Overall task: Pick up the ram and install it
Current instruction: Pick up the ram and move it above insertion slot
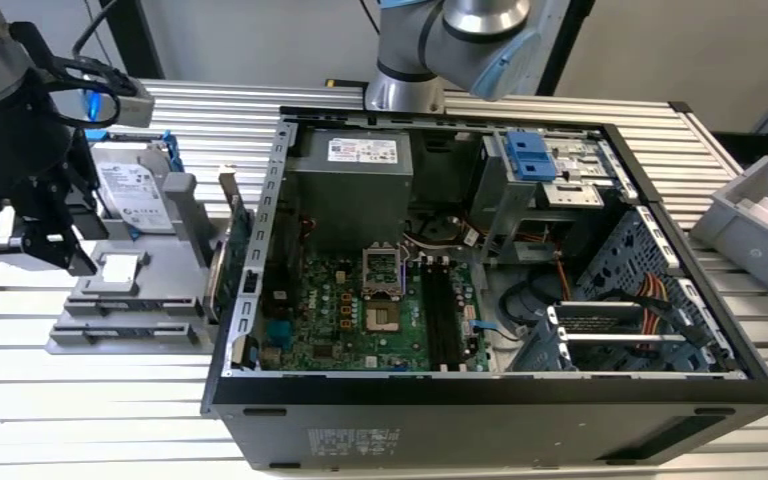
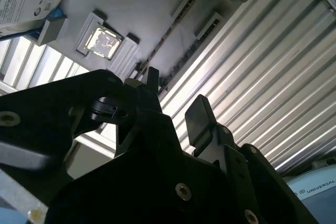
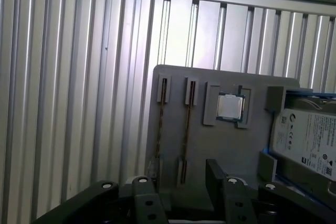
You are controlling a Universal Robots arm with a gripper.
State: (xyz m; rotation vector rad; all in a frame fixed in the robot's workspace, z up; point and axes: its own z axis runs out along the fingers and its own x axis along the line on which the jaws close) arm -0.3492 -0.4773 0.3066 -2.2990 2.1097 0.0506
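Note:
Two ram sticks stand on edge in slots of a grey holder block (image 3: 241, 156); one ram stick (image 3: 162, 124) lies beside the other (image 3: 186, 135). The second wrist view shows a ram stick (image 2: 167, 34) from a low angle. My gripper (image 3: 181, 187) hangs open above the holder's ram end, with nothing between its black fingers (image 3: 140, 195). It also appears in the second wrist view (image 2: 176, 103) and at the exterior view's left (image 1: 37, 240). The open computer case (image 1: 491, 390) shows its motherboard with long black memory slots (image 1: 444, 315).
A processor chip (image 3: 230, 106) and a hard drive (image 3: 310, 142) sit on the same holder beside the ram. A green board (image 1: 228, 240) stands upright between holder and case. A grey bin (image 1: 764, 225) sits at the exterior view's right. A second arm's base (image 1: 404, 90) stands behind the case.

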